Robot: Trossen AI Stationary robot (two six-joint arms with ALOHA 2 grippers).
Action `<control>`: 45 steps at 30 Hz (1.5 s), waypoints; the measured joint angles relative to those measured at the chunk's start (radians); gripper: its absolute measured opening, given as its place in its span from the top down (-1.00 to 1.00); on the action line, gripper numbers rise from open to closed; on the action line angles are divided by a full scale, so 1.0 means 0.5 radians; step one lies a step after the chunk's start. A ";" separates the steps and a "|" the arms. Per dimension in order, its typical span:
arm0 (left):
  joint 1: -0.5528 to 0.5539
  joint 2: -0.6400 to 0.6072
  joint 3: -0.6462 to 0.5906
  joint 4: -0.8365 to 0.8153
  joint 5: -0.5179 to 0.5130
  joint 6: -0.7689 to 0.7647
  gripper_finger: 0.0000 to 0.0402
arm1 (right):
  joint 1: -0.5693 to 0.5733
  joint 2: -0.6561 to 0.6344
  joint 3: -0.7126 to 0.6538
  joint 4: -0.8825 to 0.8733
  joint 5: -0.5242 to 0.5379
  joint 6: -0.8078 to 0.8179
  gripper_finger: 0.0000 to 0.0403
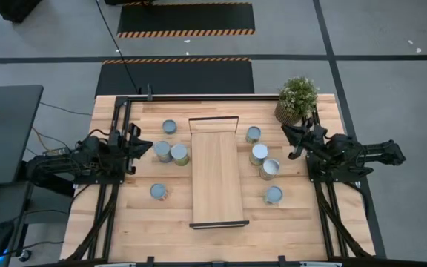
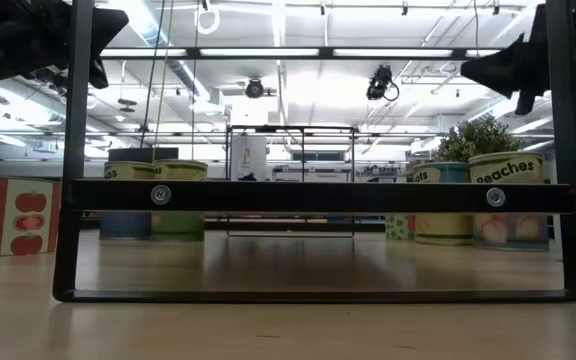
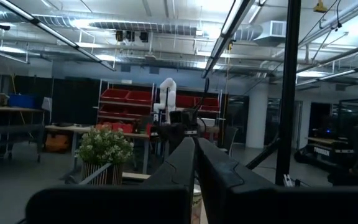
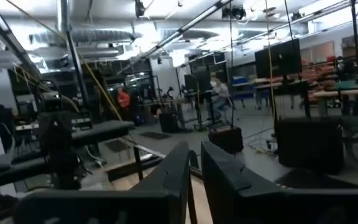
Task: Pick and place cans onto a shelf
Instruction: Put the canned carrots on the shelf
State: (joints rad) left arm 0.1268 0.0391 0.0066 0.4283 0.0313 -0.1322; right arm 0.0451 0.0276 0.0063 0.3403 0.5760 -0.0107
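The shelf (image 1: pixel 216 178), a long light-wood board with black end bars, lies in the middle of the table; its near frame bar (image 2: pixel 318 195) fills the low view. Several cans stand upright on the tabletop on either side of it: one group on the left (image 1: pixel 170 153), another on the right (image 1: pixel 264 162), with a "peaches" can (image 2: pixel 508 200) near in the low view. My left gripper (image 1: pixel 147 146) is shut, raised just left of the left cans. My right gripper (image 1: pixel 288 132) is slightly open, raised beside the far right cans. Both hold nothing.
A potted green plant (image 1: pixel 297 99) stands at the table's far right corner, just behind my right gripper, and also shows in the left wrist view (image 3: pixel 104 146). A thin black frame (image 1: pixel 213 122) rises at the shelf's far end. Bare tabletop lies near the front edge (image 1: pixel 147 230).
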 joint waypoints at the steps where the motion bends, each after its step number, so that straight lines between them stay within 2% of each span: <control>1: 0.000 0.000 0.000 -0.002 0.000 -0.018 0.89 | -0.013 0.013 0.000 0.021 -0.016 0.020 0.75; 8: 0.000 0.000 0.000 -0.021 0.000 -0.028 0.89 | -0.046 0.048 0.000 0.114 -0.315 0.021 0.75; 15: 0.000 -0.001 -0.001 0.276 0.000 -0.087 0.89 | -0.047 0.050 0.000 0.279 -0.316 0.243 0.75; 18: 0.000 0.000 -0.001 0.280 -0.031 -0.049 0.86 | -0.047 0.059 0.057 0.082 -0.366 0.278 0.75; 22: 0.000 0.000 -0.001 0.182 -0.182 0.047 0.71 | -0.074 0.184 0.182 -0.244 -0.353 0.346 0.77; 28: 0.001 0.000 -0.001 0.058 -0.248 0.148 0.32 | -0.146 0.517 0.278 -0.367 -0.353 0.527 0.72; 31: 0.001 0.000 -0.001 0.013 -0.243 0.201 0.19 | -0.151 0.728 0.319 -0.383 -0.365 0.591 0.61; 35: 0.001 0.000 -0.001 0.045 -0.241 0.238 0.13 | -0.150 1.017 0.469 -0.464 -0.345 0.596 0.35; 41: 0.001 0.000 -0.001 0.071 -0.242 0.358 0.14 | -0.150 1.414 0.838 -0.970 -0.324 0.592 -0.09; 45: 0.001 -0.001 -0.001 0.109 -0.255 0.409 0.14 | -0.150 1.635 1.050 -1.219 -0.434 0.556 -0.35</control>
State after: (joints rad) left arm 0.1271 0.0387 0.0063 0.4826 -0.0959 0.0726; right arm -0.0299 0.8449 0.5313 -0.2695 0.3590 0.2675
